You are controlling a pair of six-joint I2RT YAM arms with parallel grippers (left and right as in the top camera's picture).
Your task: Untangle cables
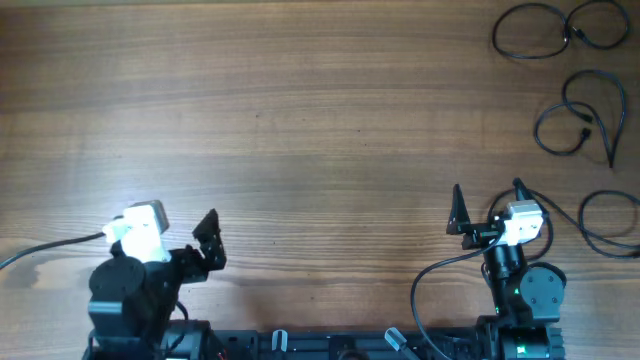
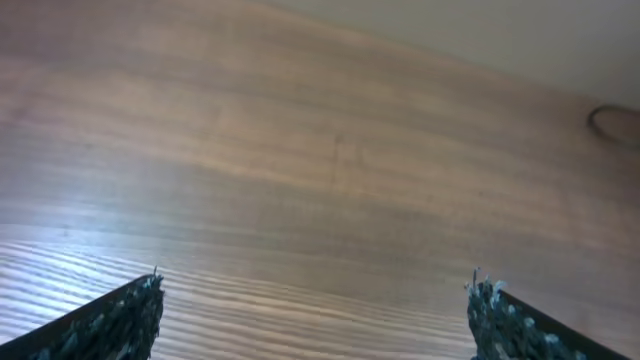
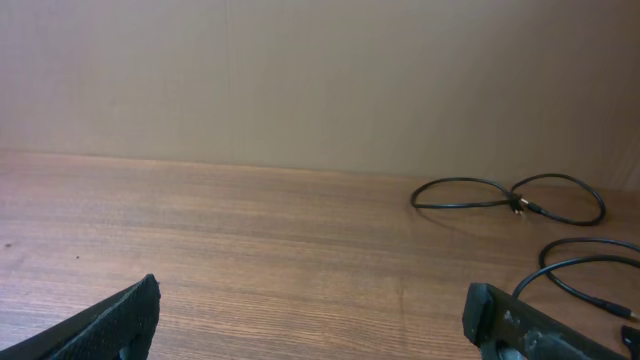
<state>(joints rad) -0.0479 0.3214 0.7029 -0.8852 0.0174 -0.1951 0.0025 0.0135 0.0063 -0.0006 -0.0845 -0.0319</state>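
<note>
Three black cables lie apart at the table's right side in the overhead view: one looped at the far right corner [image 1: 558,28], one in the middle right [image 1: 585,118], one at the right edge [image 1: 606,224]. The right wrist view shows the far cable [image 3: 505,194] and part of the middle cable [image 3: 580,268]. My right gripper [image 1: 487,203] is open and empty, left of the cables; in its own view [image 3: 312,305] only wood lies between the fingers. My left gripper [image 1: 170,228] is open and empty at the near left, over bare wood [image 2: 315,300].
The wooden table [image 1: 300,120] fills the overhead view. The arms' own black leads run near the front edge, one at the left [image 1: 40,250] and one at the right [image 1: 425,290]. A plain wall stands behind the table [image 3: 300,80].
</note>
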